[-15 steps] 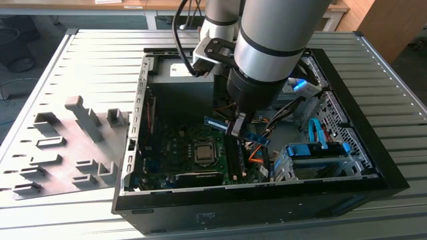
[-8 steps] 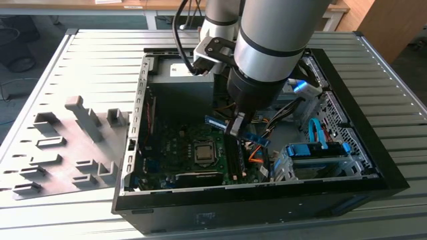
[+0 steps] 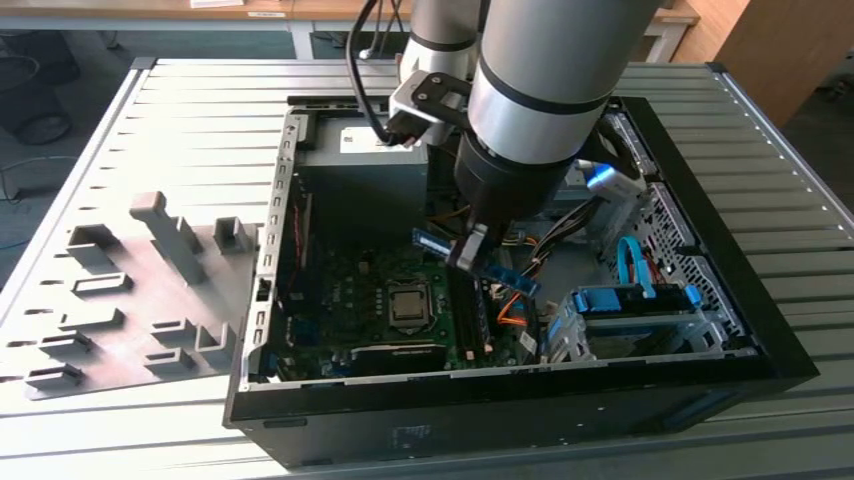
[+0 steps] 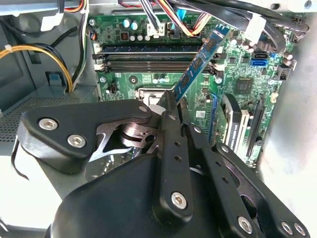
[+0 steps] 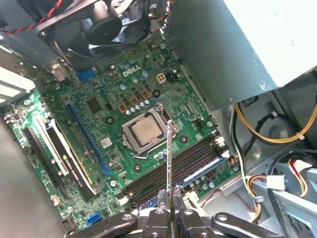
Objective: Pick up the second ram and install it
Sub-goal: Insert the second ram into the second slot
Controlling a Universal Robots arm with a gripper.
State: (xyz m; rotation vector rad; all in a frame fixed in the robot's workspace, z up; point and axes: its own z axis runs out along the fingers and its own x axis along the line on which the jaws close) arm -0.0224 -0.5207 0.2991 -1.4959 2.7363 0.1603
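Gripper: the gripper (image 5: 171, 214) is clenched on the second ram (image 4: 198, 64), whose board is pinched by its flat faces between the two fingers.
Location: the stick is held in the air inside the computer case (image 3: 400, 420), above the motherboard (image 5: 99, 106), over and across the memory slots (image 4: 148, 58). It is not yet seated.
Attitude: it is seen edge-on in the first wrist view and slanted in the exterior view.
Slots: one rail is already filled.
Weight: the stick is judged very light.
Stiffness: it is judged rigid but thin, so bending or twisting is to be avoided.
Fragility: the chips and the contact edge are judged delicate.
Hold: the flat faces near one end are best taken, with the contact edge left free.
Slip: the smooth faces may pivot in the grip under pressing force.
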